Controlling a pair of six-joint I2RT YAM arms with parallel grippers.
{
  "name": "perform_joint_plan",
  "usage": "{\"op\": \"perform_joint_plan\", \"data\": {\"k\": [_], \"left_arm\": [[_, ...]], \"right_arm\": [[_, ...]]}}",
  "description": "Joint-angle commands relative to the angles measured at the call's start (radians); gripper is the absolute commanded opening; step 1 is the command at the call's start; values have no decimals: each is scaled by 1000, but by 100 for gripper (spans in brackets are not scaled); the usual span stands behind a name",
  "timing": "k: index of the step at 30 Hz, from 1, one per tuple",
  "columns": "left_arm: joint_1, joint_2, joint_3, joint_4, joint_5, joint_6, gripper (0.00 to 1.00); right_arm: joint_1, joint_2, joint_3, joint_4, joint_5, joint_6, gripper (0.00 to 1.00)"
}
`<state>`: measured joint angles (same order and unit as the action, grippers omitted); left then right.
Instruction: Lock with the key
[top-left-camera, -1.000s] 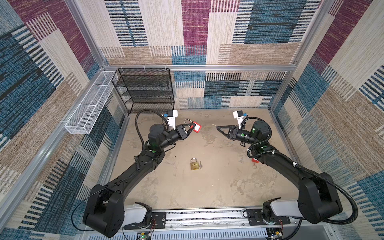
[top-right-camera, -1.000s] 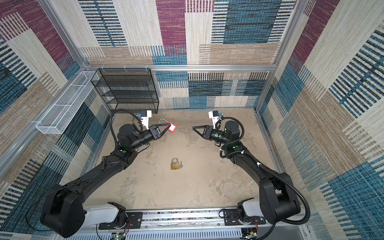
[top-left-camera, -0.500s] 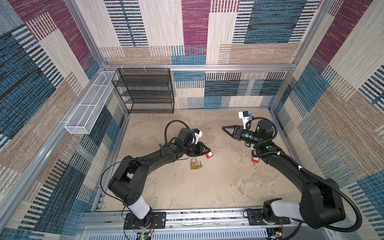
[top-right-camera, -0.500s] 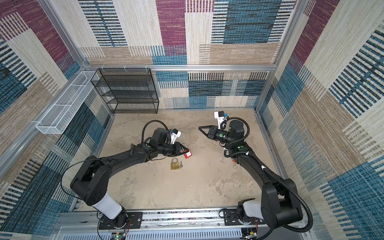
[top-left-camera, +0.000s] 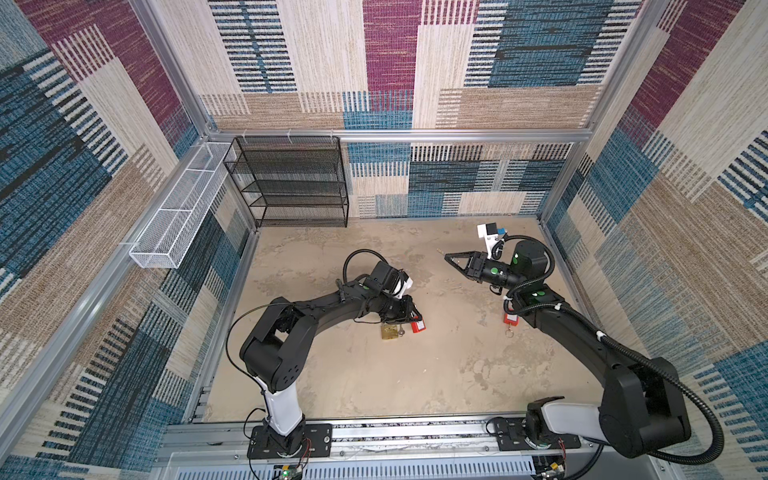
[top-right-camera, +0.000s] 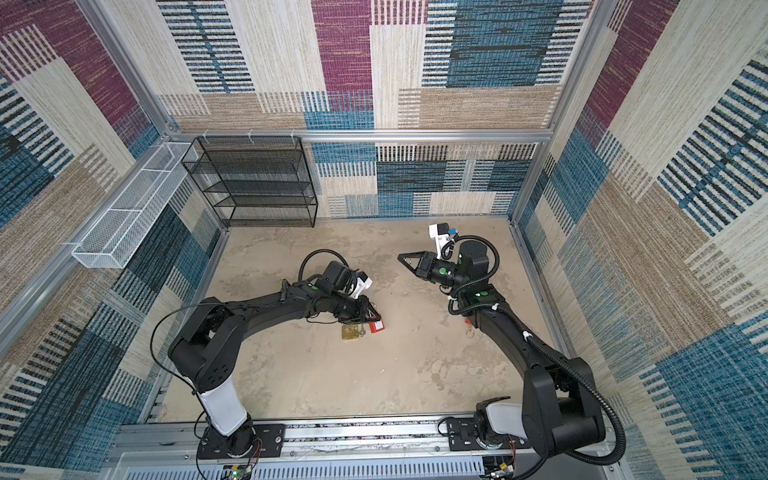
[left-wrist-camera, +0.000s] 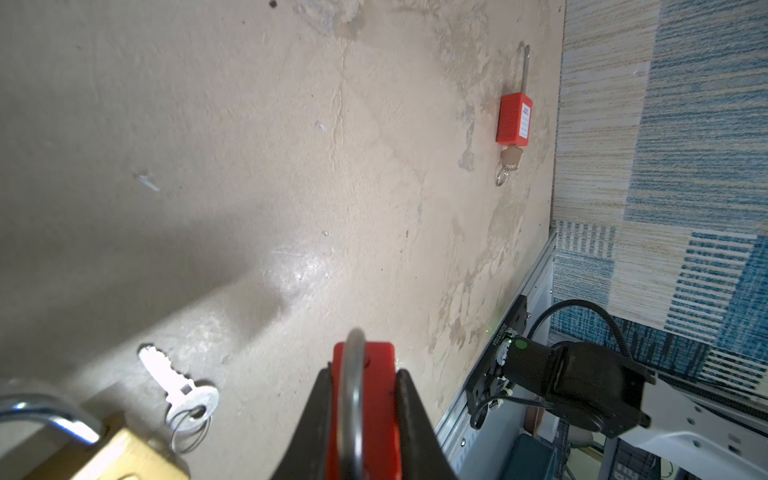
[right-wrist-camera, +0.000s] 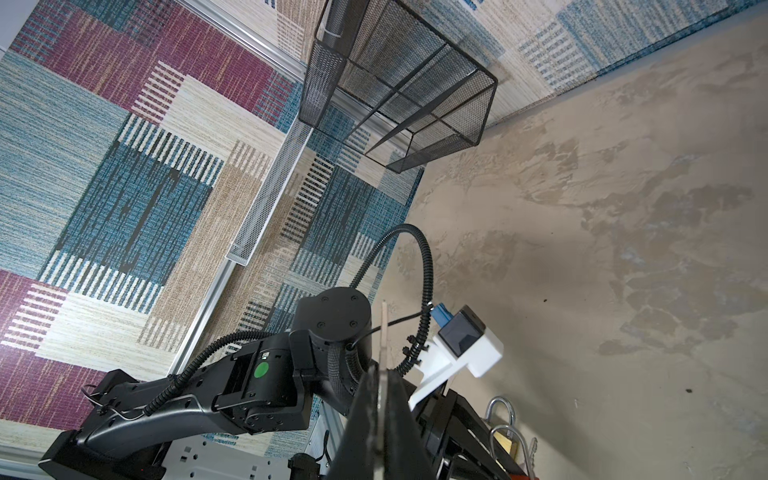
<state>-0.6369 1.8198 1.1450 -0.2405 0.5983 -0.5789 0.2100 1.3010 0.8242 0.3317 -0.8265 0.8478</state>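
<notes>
My left gripper (top-left-camera: 413, 322) (left-wrist-camera: 363, 374) is low over the floor, shut on a red padlock (top-left-camera: 419, 327) (left-wrist-camera: 380, 361) whose steel shackle runs back between the fingers. Right beside it a brass padlock (top-left-camera: 389, 332) (left-wrist-camera: 124, 453) lies on the floor with a silver key (left-wrist-camera: 174, 386) on a ring next to it. At the back right my right gripper (top-left-camera: 446, 257) (right-wrist-camera: 381, 370) is raised and shut on the key (right-wrist-camera: 384, 332), a thin brass blade sticking out past the tips. That blade points toward the left arm.
A second red padlock (top-left-camera: 508, 319) (left-wrist-camera: 514, 120) with a key in its base lies on the floor under the right arm. A black mesh shelf (top-left-camera: 291, 183) stands at the back left wall, and a white wire basket (top-left-camera: 178, 212) hangs on the left wall.
My left arm swung from the raised back-left position down to the middle, bringing the red padlock beside the brass padlock. The right gripper drifted slightly right and back with the key.
</notes>
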Motion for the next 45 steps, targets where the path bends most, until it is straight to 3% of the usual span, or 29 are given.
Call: {"op": "perform_joint_plan", "data": {"k": [1,21,35,45], "left_arm": [[-4,17,30,-69,-10,56,0],[-7,109,110,-139,-52,99,1],[-9,118,132,-169,-64,106,36],[-7,107,143,-188,-108,102,40]], "right_arm": [[0,-2,-4,15,3,-13,0],[-2,-1,-3,-6,4,-32,0],[-3,0,-2,-10,6,-35,0],[-3,-6,-1,-19,7,-42,0]]}}
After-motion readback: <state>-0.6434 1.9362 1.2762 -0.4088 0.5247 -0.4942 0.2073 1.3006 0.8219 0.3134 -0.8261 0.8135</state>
